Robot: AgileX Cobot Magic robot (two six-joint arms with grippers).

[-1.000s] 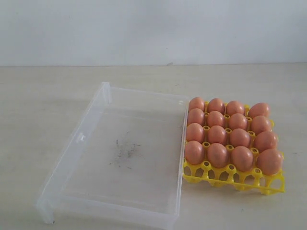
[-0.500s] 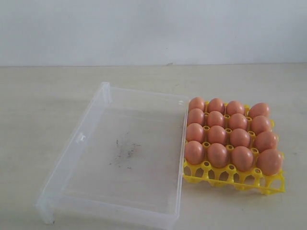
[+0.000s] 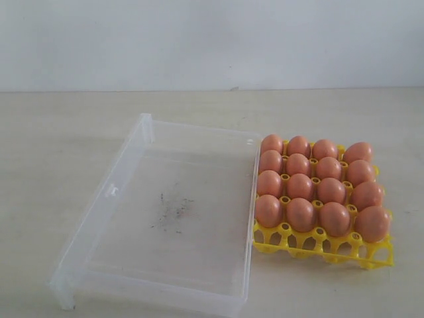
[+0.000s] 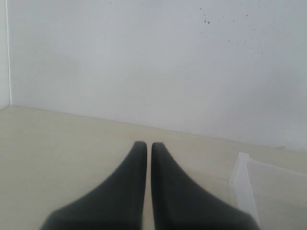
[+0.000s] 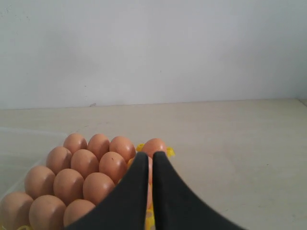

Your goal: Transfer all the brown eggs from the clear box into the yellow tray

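Wrist cameras, my notes. The left gripper [image 4: 145, 143] ends in two matt black fingers [image 4: 125, 187] with a smooth, plain surface. Each is broad at the base and sweeps in a concave curve to a narrow, rounded tip. The right gripper [image 5: 149, 154] looks the same to me, with the same dull black tapered pair and soft-edged tips.

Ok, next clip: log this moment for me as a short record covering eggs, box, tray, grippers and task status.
brown eggs: sixteen, all seated in the tray, four by four
clear box: no eggs inside, only dark smudges on its floor
yellow tray: beside the box, front row of cups empty
left gripper: shut, holding nothing
right gripper: shut, holding nothing
task status: looks complete
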